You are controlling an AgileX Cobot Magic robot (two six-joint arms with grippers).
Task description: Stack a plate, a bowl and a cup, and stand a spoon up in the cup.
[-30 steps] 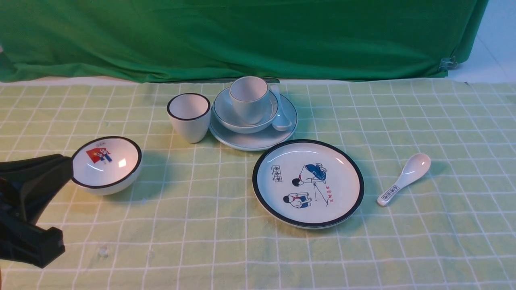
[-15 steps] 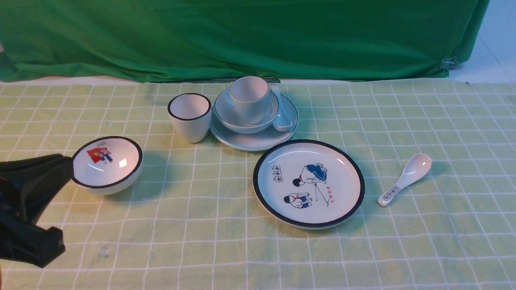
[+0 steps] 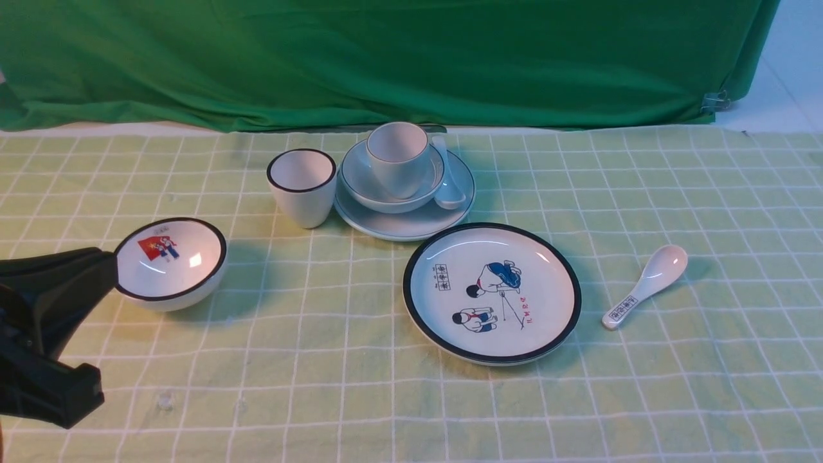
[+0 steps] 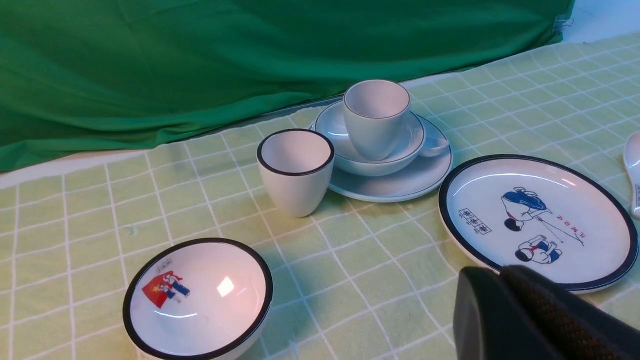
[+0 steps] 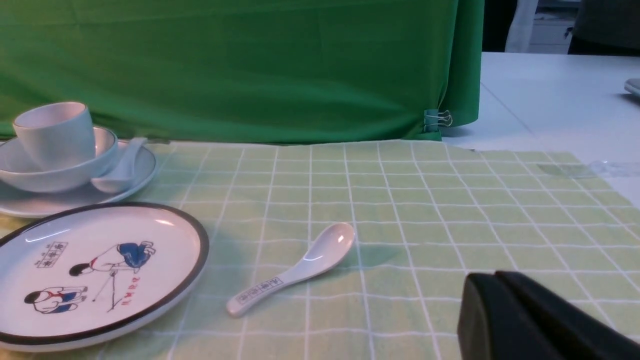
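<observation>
Plain white ceramic spoon [image 3: 448, 186] lies on the thin-rimmed white plate [image 3: 411, 225] beside the bowl, near the table's far edge, handle pointing away toward the green backdrop; both grippers, jaws pressed together and empty, sit well apart at the near edge.

Staged test or recording setup, not a home kitchen. Evidence: a green cloth backdrop [image 3: 386, 58] hangs behind the working area and is fastened at one corner with a metal binder clip [image 5: 438, 119]. The counter [image 5: 550, 90] is plain white and carries a light green checked cloth [image 3: 675, 193], laid out like a tablecloth. Tableware is set out on it as sample pieces: a picture plate [image 3: 492, 292], a flag-picture bowl [image 3: 170, 263], a black-rimmed cup [image 3: 301, 186], a printed spoon [image 3: 645, 286]. The right wrist view shows more white furniture beyond the backdrop, too indistinct to identify.
</observation>
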